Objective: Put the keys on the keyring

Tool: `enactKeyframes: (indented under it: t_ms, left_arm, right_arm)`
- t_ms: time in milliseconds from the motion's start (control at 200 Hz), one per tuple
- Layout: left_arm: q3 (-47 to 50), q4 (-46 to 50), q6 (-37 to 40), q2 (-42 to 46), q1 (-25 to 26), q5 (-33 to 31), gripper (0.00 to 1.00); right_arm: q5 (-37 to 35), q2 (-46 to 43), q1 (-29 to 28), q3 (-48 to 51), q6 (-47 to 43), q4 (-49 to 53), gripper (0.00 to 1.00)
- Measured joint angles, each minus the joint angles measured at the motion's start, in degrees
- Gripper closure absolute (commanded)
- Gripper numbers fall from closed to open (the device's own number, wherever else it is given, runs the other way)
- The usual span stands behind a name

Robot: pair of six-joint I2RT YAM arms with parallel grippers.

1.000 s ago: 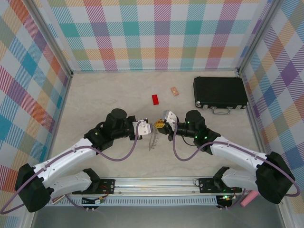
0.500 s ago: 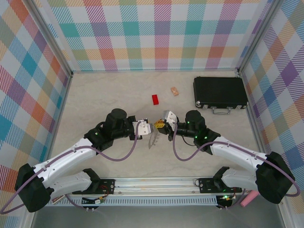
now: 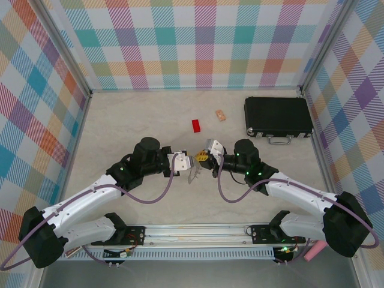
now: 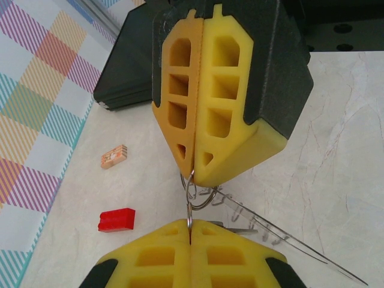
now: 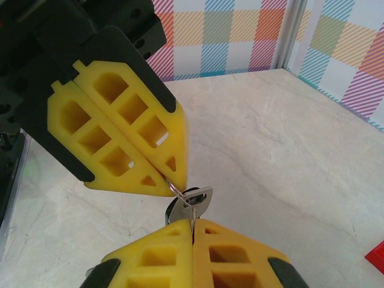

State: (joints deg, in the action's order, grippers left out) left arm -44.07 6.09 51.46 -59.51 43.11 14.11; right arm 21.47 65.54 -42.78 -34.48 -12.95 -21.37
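yellow-tipped arms [image 3: 90, 201] bent inward, left jaws clamped on keyring [image 3: 192, 174], right jaws on keys [image 5: 197, 198]

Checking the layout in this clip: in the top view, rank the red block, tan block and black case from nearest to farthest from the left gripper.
From the left gripper:
1. red block, just beyond it, slightly right.
2. tan block, farther back and right.
3. black case, far right, near the side wall.
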Motion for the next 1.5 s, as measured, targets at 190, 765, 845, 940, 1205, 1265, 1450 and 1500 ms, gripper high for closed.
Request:
enactKeyframes:
  t_ms: [190,765,845,940,1205,1265,1450,1500]
  left_arm:
    - [0.00,0.00,0.00,0.00,0.00,0.37,1.00]
    - [0.00,0.00,-0.02,-0.02,0.31,1.03,1.00]
    - [0.00,0.00,-0.02,-0.02,0.31,0.85,1.00]
    - [0.00,0.00,-0.02,-0.02,0.31,0.79,1.00]
    - [0.00,0.00,-0.24,-0.66,0.37,0.85,1.00]
    - [0.00,0.00,-0.57,-1.05,0.44,0.94,1.00]
    - [0.00,0.02,-1.09,-1.31,0.50,1.29,1.00]
    - [0.00,0.02,-1.11,-1.31,0.55,1.29,1.00]
  right_arm:
    - [0.28,0.02,0.00,0.00,0.00,0.00,1.00]
    - [1.07,0.04,0.00,0.00,0.00,0.00,1.00]
    - [1.14,0.04,0.00,0.00,0.00,0.00,1.00]
    - [1.27,0.04,0.00,0.00,0.00,0.00,1.00]
    - [2.05,-0.09,0.00,0.00,0.07,-0.74,1.00]
    - [2.21,-0.15,0.00,0.00,0.07,-1.03,1.00]
    - [2.97,-0.37,0.04,0.02,0.22,-2.23,1.00]
    - [3.06,-0.42,0.04,0.02,0.22,-2.43,1.00]
